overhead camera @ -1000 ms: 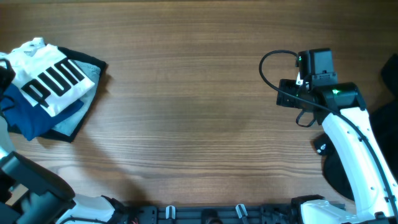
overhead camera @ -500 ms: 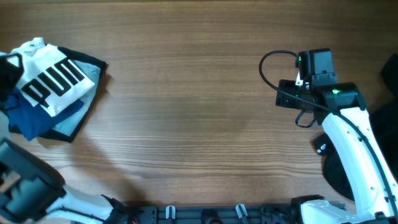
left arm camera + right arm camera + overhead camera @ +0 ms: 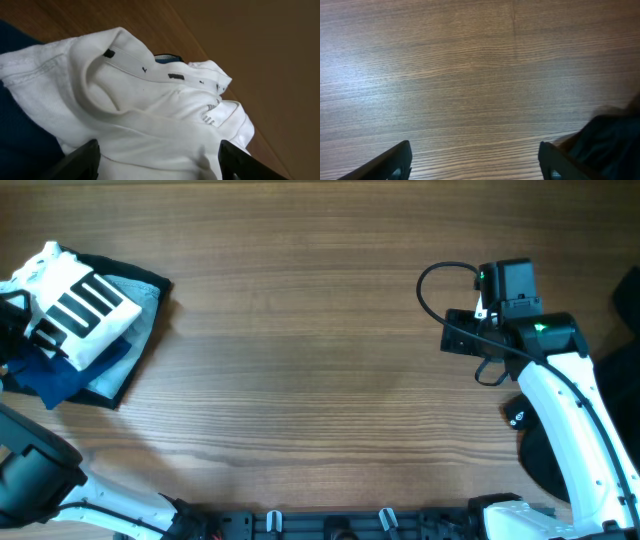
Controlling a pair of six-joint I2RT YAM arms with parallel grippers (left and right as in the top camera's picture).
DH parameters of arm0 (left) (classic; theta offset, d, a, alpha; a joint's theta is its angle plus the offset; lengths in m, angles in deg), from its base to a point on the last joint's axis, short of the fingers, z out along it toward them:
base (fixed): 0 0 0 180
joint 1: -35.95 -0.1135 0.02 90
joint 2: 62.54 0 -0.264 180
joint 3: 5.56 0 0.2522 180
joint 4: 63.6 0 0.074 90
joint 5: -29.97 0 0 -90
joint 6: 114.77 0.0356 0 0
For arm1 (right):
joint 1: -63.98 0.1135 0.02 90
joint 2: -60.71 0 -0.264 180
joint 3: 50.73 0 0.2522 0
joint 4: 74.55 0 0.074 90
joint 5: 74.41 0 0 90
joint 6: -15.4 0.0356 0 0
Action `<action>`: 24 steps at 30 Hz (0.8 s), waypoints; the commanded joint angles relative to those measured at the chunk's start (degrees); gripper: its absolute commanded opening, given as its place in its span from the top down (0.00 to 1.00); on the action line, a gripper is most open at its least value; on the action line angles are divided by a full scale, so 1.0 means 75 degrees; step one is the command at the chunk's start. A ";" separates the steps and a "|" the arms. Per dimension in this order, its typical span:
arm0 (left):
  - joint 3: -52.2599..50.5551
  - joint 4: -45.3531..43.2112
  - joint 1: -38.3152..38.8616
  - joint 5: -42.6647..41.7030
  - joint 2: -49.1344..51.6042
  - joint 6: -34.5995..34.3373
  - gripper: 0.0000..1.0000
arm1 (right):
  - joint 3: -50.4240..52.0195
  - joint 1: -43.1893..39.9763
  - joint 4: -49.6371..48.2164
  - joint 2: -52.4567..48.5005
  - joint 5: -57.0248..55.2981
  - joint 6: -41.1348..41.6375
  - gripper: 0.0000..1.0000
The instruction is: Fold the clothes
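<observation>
White shirt [image 3: 150, 115] on the clothes [image 3: 100, 370]: soft, limp, probably best pinched at its stitched edge [image 3: 35, 70]; left pincer [image 3: 159, 160] and right pincer [image 3: 475, 160] both apart.

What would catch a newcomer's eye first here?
The heap of clothes at the far left of the table, topped by a white T-shirt with black bars. The left gripper stands open around that shirt, while the right gripper hangs open over bare wood.

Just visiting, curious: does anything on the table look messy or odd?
On the table at far left, the white T-shirt lies crumpled and crooked on a loose heap of blue and grey clothes, not neatly stacked.
</observation>
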 commanded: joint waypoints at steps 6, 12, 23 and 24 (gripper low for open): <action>0.0047 0.0117 0.0259 0.0385 -0.2148 0.0050 0.00 | -0.0044 0.0015 -0.0315 0.0114 0.0851 -0.0015 0.00; 0.0047 0.1209 0.2154 0.0938 -0.3203 0.0469 0.00 | -0.0044 0.0015 -0.0813 0.0093 0.1233 -0.0017 0.00; 0.0044 0.3835 0.7472 0.3617 -0.3139 0.0478 0.00 | -0.0044 0.0015 -0.1040 -0.0414 0.1221 -0.0017 0.00; 0.0044 0.3987 0.7679 0.3608 -0.3165 0.0478 0.00 | -0.0044 0.0015 -0.1075 -0.0414 0.1207 -0.0026 0.00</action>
